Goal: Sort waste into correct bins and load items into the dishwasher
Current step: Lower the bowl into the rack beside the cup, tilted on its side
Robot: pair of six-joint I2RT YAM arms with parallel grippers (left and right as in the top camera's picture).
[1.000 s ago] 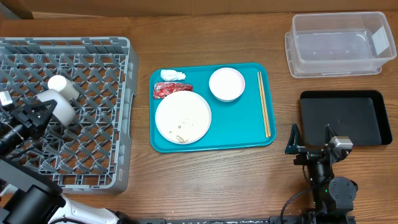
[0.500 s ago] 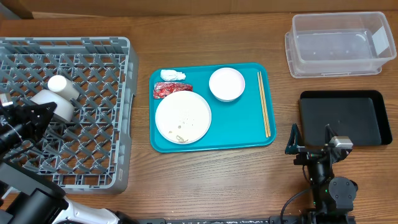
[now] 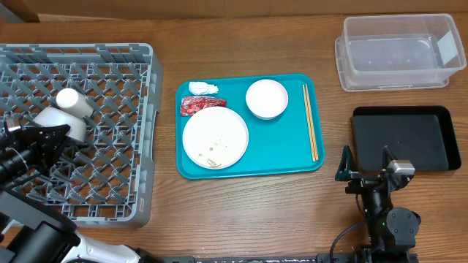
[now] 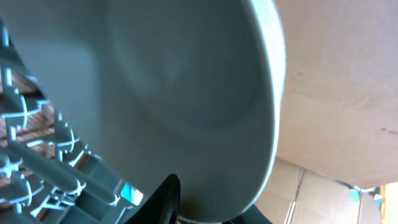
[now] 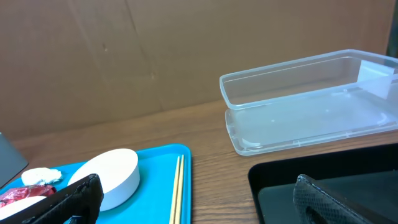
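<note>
A light grey-blue bowl [image 3: 62, 120] lies on its side in the grey dishwasher rack [image 3: 110, 51], beside a small white cup [image 3: 71, 99]. My left gripper [image 3: 51, 134] is at the bowl's rim. In the left wrist view the bowl [image 4: 174, 87] fills the frame and one black finger [image 4: 165, 199] lies against it, so I cannot see whether the jaws still pinch it. The white plate [image 3: 215, 137], white bowl [image 3: 267, 98], chopsticks [image 3: 311, 120], tissue [image 3: 202, 88] and red wrapper [image 3: 199, 105] sit on the teal tray [image 3: 292, 157]. My right gripper [image 3: 365, 159] stands open and empty.
The clear tub [image 3: 398, 51] is at the back right and the black tray [image 3: 406, 137] in front of it, just beyond my right gripper [image 5: 199, 199]. Bare wooden table lies between the rack and the teal tray.
The left gripper has moved a little towards me and the grey-blue bowl has shifted a little to the left in the rack, and the bowl has settled beside the cup. The right arm has not moved.
</note>
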